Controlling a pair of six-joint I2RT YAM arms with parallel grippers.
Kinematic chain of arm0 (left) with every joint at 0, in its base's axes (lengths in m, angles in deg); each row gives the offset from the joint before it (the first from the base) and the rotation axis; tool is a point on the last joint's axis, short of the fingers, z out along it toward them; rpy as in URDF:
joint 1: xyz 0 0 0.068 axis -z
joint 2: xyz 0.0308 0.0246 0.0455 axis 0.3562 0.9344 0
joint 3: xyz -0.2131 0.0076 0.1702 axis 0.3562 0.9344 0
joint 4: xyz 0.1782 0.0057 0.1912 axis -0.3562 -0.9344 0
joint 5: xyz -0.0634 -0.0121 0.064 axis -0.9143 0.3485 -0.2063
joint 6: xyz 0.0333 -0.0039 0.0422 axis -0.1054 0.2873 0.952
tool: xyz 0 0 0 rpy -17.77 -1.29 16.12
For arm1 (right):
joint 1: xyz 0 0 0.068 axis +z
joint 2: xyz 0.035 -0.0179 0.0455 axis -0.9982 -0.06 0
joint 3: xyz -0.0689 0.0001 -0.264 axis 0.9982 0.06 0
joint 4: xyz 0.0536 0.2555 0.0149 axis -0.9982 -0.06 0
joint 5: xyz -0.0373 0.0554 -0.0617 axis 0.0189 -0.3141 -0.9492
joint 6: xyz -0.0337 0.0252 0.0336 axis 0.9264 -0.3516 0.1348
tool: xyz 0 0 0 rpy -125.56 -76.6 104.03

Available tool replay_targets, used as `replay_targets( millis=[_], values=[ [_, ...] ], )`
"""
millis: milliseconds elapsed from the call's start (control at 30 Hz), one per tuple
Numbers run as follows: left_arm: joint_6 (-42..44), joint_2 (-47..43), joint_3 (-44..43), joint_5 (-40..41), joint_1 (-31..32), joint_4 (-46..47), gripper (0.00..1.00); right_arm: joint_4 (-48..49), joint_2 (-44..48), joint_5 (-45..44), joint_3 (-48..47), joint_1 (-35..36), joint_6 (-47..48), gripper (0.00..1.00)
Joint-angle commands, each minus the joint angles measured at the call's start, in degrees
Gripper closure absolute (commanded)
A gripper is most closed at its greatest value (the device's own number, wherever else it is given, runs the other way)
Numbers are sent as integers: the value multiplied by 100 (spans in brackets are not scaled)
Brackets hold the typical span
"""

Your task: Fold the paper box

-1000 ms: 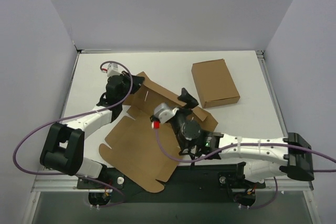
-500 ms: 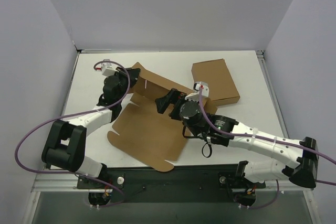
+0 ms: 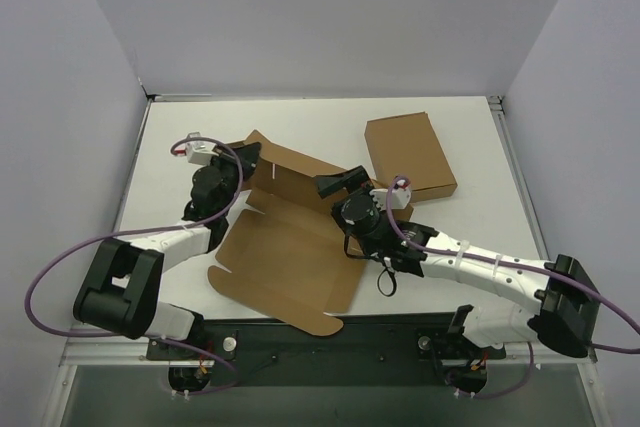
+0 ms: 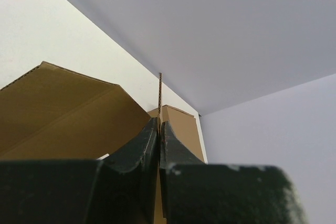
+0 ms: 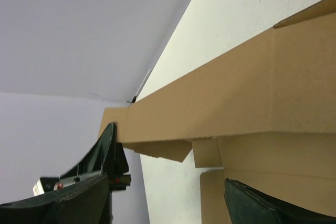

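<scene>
The paper box (image 3: 285,257) is a flat brown die-cut sheet in mid-table, its far panel (image 5: 236,98) raised along a crease. My left gripper (image 3: 248,159) is shut on the left end flap of that panel; the thin cardboard edge (image 4: 160,93) sticks up from between the pressed fingers (image 4: 147,145). In the right wrist view the left gripper (image 5: 113,150) shows at the panel's end. My right gripper (image 3: 340,187) hovers at the panel's right part, jaws wide apart (image 5: 168,192), with nothing between them.
A compact closed brown carton (image 3: 408,157) lies at the back right, just beyond the right gripper. Grey walls enclose the white table (image 3: 170,147) on three sides. The right arm (image 3: 470,267) reaches in from the lower right across the sheet's near corner.
The right wrist has turned and its open fingers come down beside the raised far panel. The left gripper, still holding the flap, shifted slightly left, dragging the sheet.
</scene>
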Motion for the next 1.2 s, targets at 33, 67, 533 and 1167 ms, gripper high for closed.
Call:
replay_targets(
  millis=[33,67,533,1167],
  values=[
    [-110,-296,196,-25,17,587,91,662,-236,-396,206,-277,-523,7],
    [-127,-331,232,-52,9,649,91,690,-254,-448,207,-303,-541,8],
    [-75,-437,979,-289,254,1256,88,1595,-421,-1258,523,-505,-409,28],
    [1839,-2483,619,-352,255,-1412,35,2447,-149,-1319,1235,-725,-348,100]
  ],
)
